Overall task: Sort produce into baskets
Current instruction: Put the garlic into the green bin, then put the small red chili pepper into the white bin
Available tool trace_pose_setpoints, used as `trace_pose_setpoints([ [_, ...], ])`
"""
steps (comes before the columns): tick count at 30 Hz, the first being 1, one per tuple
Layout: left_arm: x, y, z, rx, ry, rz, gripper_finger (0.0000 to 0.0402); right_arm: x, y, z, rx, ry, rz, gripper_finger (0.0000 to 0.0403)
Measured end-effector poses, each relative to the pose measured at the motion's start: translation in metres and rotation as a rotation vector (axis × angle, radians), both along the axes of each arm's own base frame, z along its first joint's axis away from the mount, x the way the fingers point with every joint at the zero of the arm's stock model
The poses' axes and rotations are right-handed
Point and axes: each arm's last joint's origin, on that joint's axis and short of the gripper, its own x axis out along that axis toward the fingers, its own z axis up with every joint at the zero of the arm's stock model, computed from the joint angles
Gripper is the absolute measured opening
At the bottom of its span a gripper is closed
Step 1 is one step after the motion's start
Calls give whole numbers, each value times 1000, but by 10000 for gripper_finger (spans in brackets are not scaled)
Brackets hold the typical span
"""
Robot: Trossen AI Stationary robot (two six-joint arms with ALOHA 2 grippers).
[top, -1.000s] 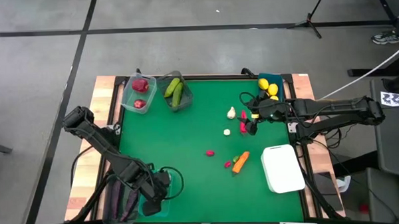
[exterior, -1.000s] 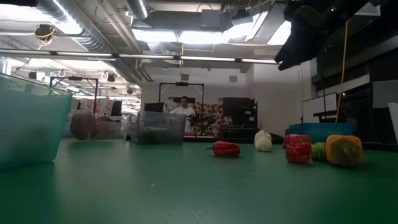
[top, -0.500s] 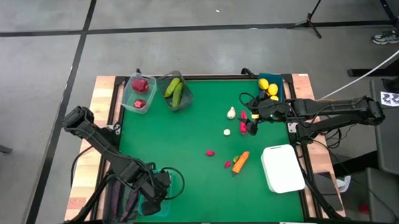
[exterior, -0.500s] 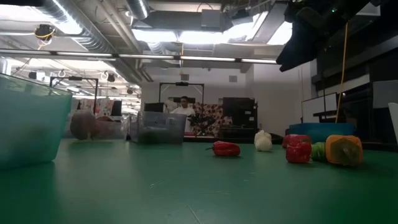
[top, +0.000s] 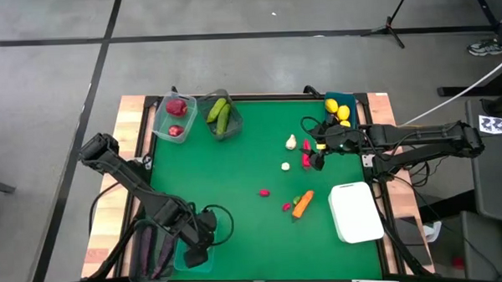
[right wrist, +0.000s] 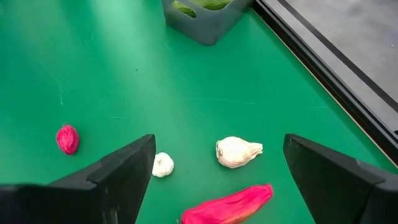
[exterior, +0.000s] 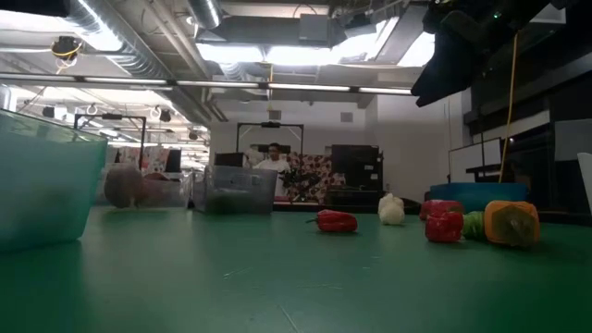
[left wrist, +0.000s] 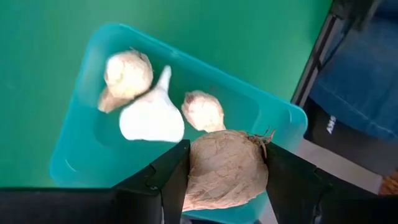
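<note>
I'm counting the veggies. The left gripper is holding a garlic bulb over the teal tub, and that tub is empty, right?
Not empty. The left wrist view shows the left gripper holding a garlic bulb over the teal tub, which already holds other garlic bulbs.

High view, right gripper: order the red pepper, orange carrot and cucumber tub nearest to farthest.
From the right gripper:
1. Red pepper, directly beneath the open jaws.
2. Orange carrot, toward the near edge, beside the white tray.
3. Cucumber tub, far-left side.

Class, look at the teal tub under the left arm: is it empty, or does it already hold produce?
Not empty. The teal tub holds about three pale garlic bulbs, and the left gripper holds another bulb above it.
</note>
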Motion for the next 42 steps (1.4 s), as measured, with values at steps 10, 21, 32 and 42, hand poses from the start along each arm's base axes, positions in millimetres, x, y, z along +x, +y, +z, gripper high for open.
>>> trace_pose_setpoints([
  [10, 0, 1, 0, -46, 43, 29, 253, 0, 0, -1, 2, 9, 2, 351],
  [21, 29, 44, 1, 287, -167, -43, 269, 0, 0, -1, 5, 8, 5, 351],
  [32, 90, 129, -5, 712, -524, -11, 267, 0, 0, -1, 27, -4, -21, 351],
  [42, 78, 160, -81, 684, -885, 17, 267, -3, 0, 4, -1, -27, -24, 351],
])
